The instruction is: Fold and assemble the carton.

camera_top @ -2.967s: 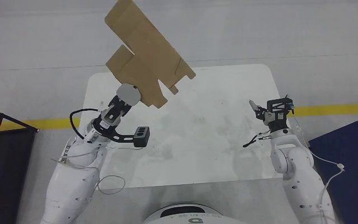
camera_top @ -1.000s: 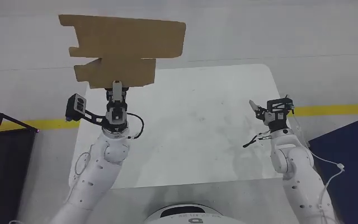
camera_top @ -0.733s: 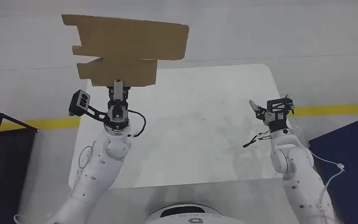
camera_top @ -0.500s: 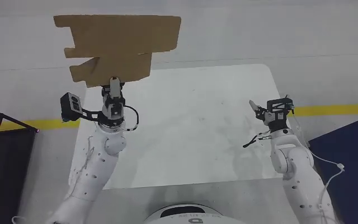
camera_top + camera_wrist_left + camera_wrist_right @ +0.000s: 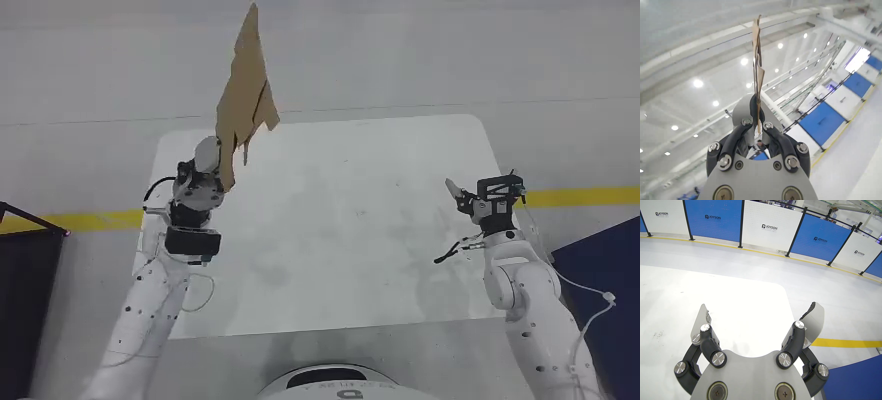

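White table (image 5: 400, 260), grey hall floor (image 5: 450, 50) behind. Left gripper (image 5: 757, 109) pinched tight on flat carton blank (image 5: 243, 100), held edge-on at upper left; right gripper (image 5: 759, 308) wide open, empty, right edge. Suggest laying it flat on the table before creasing.

The left gripper (image 5: 757, 111) is pinching one edge of the flattened cardboard carton (image 5: 756, 62), its black pads (image 5: 752, 106) pressing both faces. The carton is showing edge-on, extending straight away from the fingers. Ceiling lights (image 5: 697, 83) are glowing behind the carton, and blue-and-white barrier panels (image 5: 821, 123) are standing far beyond it.
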Robot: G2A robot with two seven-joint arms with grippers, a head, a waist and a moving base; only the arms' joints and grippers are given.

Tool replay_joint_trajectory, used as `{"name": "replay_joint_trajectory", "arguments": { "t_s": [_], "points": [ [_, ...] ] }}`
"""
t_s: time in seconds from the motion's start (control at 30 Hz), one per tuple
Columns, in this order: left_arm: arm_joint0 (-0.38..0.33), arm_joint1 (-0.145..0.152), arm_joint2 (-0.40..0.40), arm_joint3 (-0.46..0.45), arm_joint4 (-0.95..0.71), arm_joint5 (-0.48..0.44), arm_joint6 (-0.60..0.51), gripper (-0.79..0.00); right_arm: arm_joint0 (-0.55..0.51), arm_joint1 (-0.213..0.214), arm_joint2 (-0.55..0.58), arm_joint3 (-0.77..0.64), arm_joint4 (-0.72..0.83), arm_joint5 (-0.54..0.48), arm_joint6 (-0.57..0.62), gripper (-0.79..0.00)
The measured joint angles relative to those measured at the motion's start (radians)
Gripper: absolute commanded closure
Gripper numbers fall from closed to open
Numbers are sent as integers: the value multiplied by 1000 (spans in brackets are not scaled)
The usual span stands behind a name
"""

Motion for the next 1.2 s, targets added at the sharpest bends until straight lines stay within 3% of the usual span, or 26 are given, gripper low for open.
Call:
{"name": "replay_joint_trajectory", "arguments": {
  "t_s": [0.13, 0.17, 0.77, 0.87, 0.97, 1.07, 1.2],
  "points": [
    [13, -4, 0, 2, 170, 213, -59, 0, 0, 0, 0, 0, 0, 0, 0, -785],
    [18, -6, 3, 0, 181, 230, -78, 0, 0, 0, 0, 0, 0, 0, 0, -785],
    [21, -6, 5, -1, 151, 223, -88, 0, 0, 0, 0, 0, 0, 0, 0, -785],
    [16, 1, -33, 5, 203, 240, -95, 0, 0, 0, 0, 0, 0, 0, 0, -785],
    [13, 16, -86, 44, 307, 231, -36, 0, 1, 0, -1, 0, 1, -1, 0, -785],
    [12, 25, -114, 83, 336, 224, 30, 0, 44, -5, -36, 15, 82, -74, -4, -785],
    [14, 28, -134, 128, 284, 242, 75, 0, 173, -18, -106, 100, 322, -264, -32, -785]
  ]
}}
